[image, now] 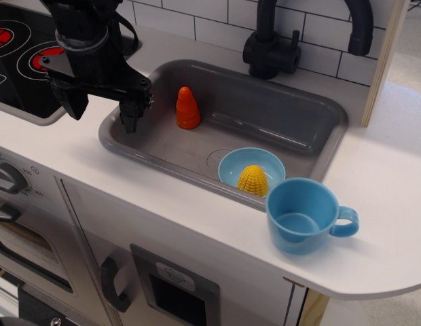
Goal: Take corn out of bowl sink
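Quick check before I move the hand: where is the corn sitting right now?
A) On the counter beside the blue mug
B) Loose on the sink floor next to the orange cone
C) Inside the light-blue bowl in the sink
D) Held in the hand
C: the corn rests inside the bowl at the sink's front edge, apart from the orange cone, while the hand hangs empty at the sink's left end.

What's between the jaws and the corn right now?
The orange cone stands on the sink floor roughly between the gripper and the corn, slightly behind the direct line. Otherwise bare grey basin, then the bowl rim.
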